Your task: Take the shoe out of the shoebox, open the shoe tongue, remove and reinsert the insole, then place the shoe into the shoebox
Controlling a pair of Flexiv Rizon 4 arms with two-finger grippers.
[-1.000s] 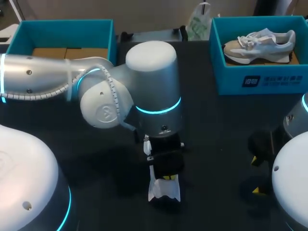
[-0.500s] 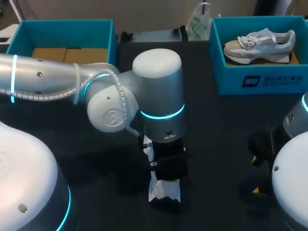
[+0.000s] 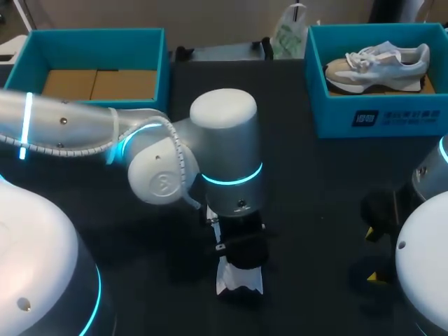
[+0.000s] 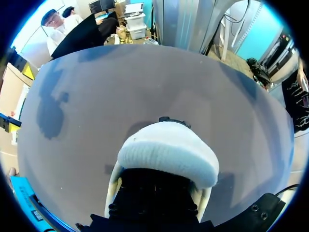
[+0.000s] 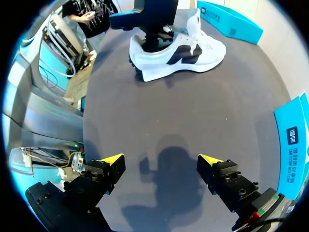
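Operator: Where is the shoe [image 3: 239, 278] being kept, and which step is being worked?

Technician: It is being kept on its sole on the table [image 3: 315, 182], on the robot's side. The left gripper [image 3: 241, 252] is being held down in the shoe's opening, behind the raised tongue [image 5: 194, 21] — judged to be the insole step.

Operator: How are the grippers being held?

Technician: The left one is being held shut. The right gripper [image 5: 159, 162] is being held spread wide and empty, well apart from the shoe.

Operator: What is being called for next?

Technician: Probably a steadying hold by the right gripper — so that the insole can be drawn out without the shoe being dragged.
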